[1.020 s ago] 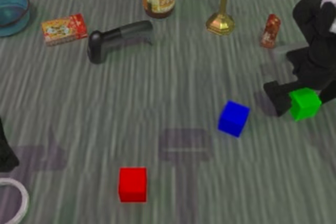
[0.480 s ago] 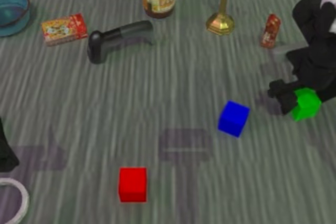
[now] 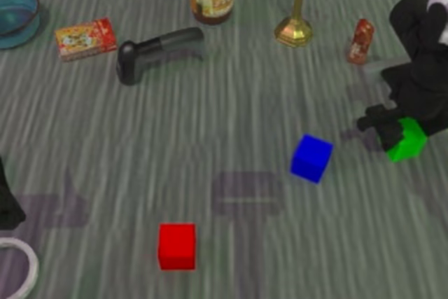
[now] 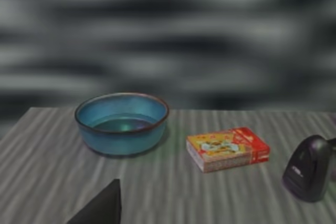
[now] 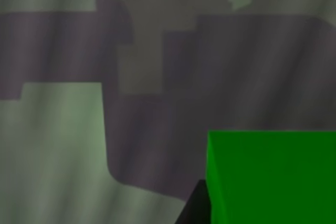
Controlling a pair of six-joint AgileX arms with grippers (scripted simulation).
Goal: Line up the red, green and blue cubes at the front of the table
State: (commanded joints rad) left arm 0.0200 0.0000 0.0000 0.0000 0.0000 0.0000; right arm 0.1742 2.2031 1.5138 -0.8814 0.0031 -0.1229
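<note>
The right gripper [image 3: 399, 133] is clamped on the green cube [image 3: 408, 139] at the right side of the table [image 3: 210, 138], with it still resting on the surface. The blue cube [image 3: 311, 158] rests on the table near it, to the left. The red cube [image 3: 176, 246] sits well apart, toward the front. The left arm [image 3: 8, 204] is parked at the left edge; whether its fingers are apart cannot be determined.

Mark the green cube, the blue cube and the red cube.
green cube [image 3: 409, 141], top view, on its visible green face beside the right arm.
blue cube [image 3: 311, 158], top view, middle of its top face.
red cube [image 3: 176, 246], top view, middle of its top face.
</note>
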